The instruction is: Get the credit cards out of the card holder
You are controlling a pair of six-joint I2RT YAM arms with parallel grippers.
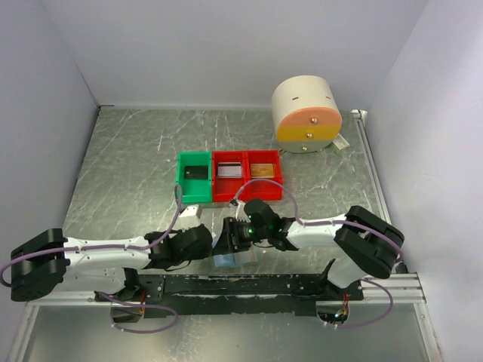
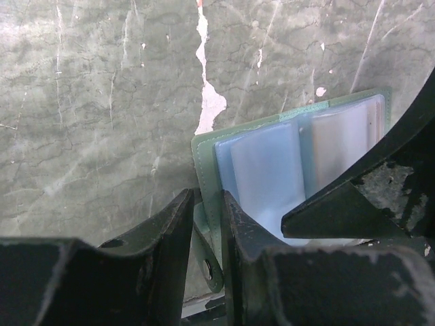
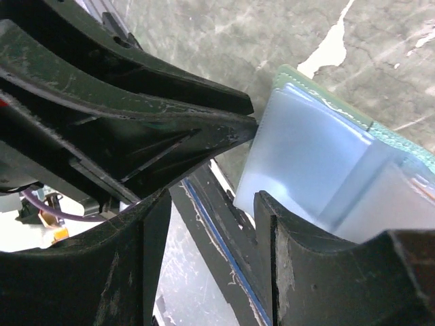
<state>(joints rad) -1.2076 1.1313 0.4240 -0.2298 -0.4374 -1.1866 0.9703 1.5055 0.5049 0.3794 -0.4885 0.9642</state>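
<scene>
Pale blue see-through plastic makes up the card holder, which lies spread flat on the grey marbled surface between the two tools. A green stitched border runs round its edge.

The left tool is set narrow. Its two fingers are pinched on the holder's green border at the corner nearest that tool.

The right tool stands about half wide with nothing between its fingers. Bare surface and a dark rail show through the gap. One of its fingers lies against the holder's edge, just under a blue pocket. The left tool's pointed tips meet the same holder from the opposite side.

Two pockets sit side by side in the holder. The pocket nearer the left tool looks plain blue. The one farther from it shows a pale tan tint, possibly a credit card inside, though the plastic blurs it.

Well beyond both tools, a green box and two red boxes stand in a row, touching one another.
</scene>
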